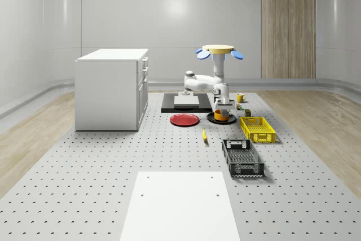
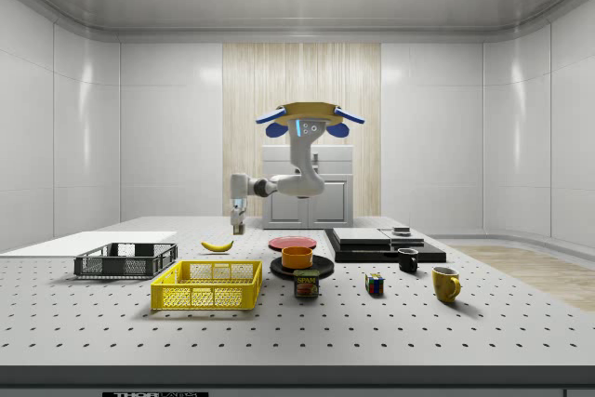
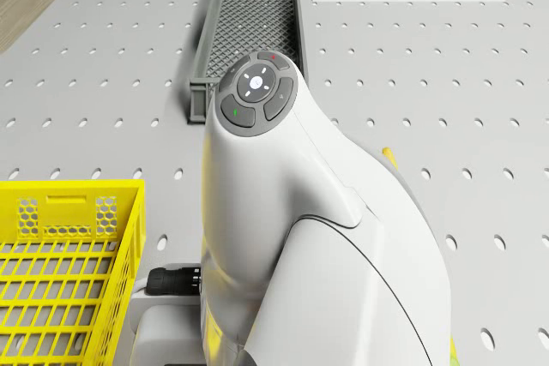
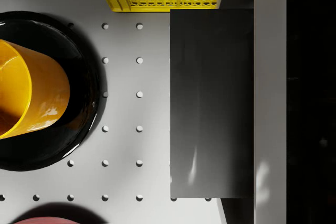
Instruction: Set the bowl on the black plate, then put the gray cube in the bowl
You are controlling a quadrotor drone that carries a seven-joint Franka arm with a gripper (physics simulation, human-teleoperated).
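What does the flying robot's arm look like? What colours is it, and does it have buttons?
The drone has a tan round top and blue rotor pods. Its arm is smooth, rounded and white, with grey bands at the joints. Near the wrist sits a dark grey round button pad with a white centre button and small green and red marks. The gripper is pale grey with darker fingers.

A yellow crate [image 1: 258, 128] sits near a dark mesh crate [image 1: 242, 157]; a banana [image 1: 204, 134] lies between them and the red plate [image 1: 184, 119]. A white cabinet [image 1: 111, 88] stands at the whole-scene view's left.
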